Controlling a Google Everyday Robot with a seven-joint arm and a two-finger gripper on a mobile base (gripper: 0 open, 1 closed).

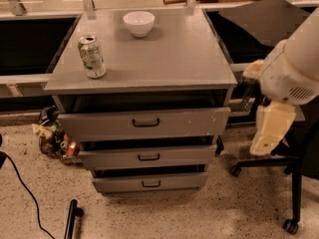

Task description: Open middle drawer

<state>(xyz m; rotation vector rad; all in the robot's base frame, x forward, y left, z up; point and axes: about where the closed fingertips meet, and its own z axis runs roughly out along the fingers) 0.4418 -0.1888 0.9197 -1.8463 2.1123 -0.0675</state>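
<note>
Speckled floor, grey cabinet (164, 59). Cream pincer (271, 128) hangs beside it, grip state unreadable. Shallow grey middle drawer (192, 156) sits down-left of pincer; take its black bar handle (148, 157) squarely, pull straight.

Grey cabinet top (169, 59): white bowl (138, 23) at back, drink can (91, 57) upright front-left; gripper (271, 128) hangs right of cabinet.

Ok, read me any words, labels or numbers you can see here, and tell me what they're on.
Soda can on the cabinet: green printing, too blurred to read.
Middle drawer, white bowl: no text.
Gripper, hanging right of the cabinet: no text.
</note>
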